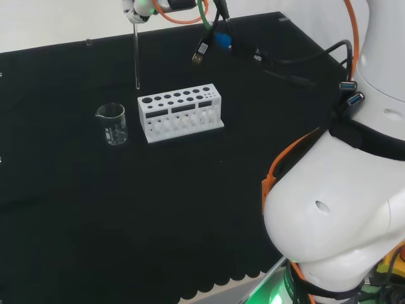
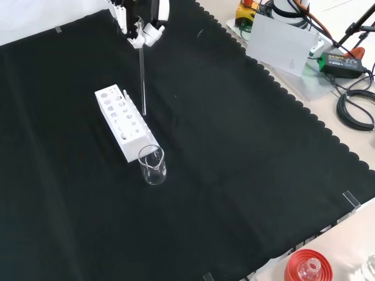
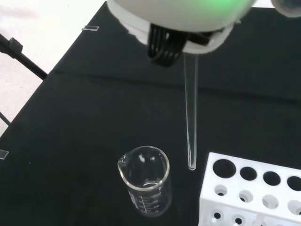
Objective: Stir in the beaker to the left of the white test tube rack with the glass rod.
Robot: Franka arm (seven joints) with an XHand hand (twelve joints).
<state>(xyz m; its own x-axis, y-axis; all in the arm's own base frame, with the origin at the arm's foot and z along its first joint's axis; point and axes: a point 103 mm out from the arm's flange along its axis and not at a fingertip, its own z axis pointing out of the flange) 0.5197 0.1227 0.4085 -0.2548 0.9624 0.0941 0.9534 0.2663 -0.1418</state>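
Black cloth (image 2: 234, 175) covers the bench, its scalloped edge running along the right side of the front view. Beyond that edge, a white sheet (image 2: 284, 41) leans up, with black coiled cables (image 2: 354, 108) beside it. Bottom corner: a red ribbed stand (image 2: 309, 266) (carrying what looks like a small glass flask).

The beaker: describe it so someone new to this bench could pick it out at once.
Find the white test tube rack in the middle of the black cloth. In the head view the beaker stands on the cloth just left of the rack's short end, apart from it. It is a small clear glass cup with a pouring lip, unlike the glass rod hanging upright from the hand.
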